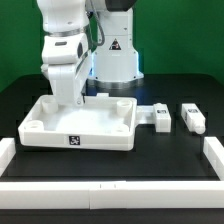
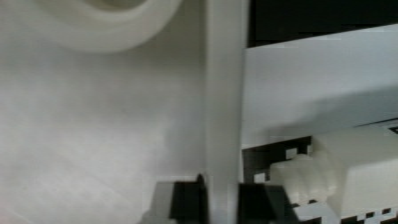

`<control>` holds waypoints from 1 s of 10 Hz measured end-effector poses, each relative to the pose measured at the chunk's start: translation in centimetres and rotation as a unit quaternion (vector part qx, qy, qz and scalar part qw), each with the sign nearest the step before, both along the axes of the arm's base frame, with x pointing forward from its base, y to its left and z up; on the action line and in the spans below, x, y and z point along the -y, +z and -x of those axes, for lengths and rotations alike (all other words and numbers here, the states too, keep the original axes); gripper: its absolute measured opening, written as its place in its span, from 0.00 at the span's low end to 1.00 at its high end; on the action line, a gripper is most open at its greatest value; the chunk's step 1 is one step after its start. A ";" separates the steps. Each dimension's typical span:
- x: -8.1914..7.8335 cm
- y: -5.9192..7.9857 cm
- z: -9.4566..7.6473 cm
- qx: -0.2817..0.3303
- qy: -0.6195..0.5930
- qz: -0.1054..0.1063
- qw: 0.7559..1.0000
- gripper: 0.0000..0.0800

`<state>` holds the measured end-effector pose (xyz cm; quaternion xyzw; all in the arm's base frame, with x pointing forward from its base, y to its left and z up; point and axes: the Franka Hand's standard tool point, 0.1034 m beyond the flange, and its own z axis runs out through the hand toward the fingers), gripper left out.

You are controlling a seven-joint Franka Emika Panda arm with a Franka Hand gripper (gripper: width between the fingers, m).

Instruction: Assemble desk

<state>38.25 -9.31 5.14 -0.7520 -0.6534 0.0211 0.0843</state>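
The desk's white rimmed tabletop (image 1: 80, 125) is held just above the black table, left of centre, with a tag on its front rim. My gripper (image 1: 68, 98) reaches down at its far rim, a little left of the middle. In the wrist view the gripper (image 2: 226, 200) is shut on the tabletop's thin rim (image 2: 222, 100), which runs up between the dark fingers (image 2: 262, 200). A round corner socket (image 2: 107, 20) shows inside the rim. Two tagged legs (image 1: 160, 116) (image 1: 192, 117) lie to the exterior view's right of the tabletop. A tagged leg (image 2: 338, 172) sits just outside the rim near my fingers.
Low white border walls (image 1: 213, 152) (image 1: 8, 152) edge the black table on both sides and along the front (image 1: 110, 190). A small white piece (image 1: 100, 95) lies behind the tabletop. The arm's base (image 1: 115, 55) stands at the back.
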 end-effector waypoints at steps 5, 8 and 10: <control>-6.1 0.7 -7.3 0.022 0.073 -0.003 0.997 0.07; -5.9 0.6 -7.1 0.019 0.070 -0.003 0.997 0.07; -6.0 0.4 -7.0 0.017 0.070 -0.004 0.997 0.07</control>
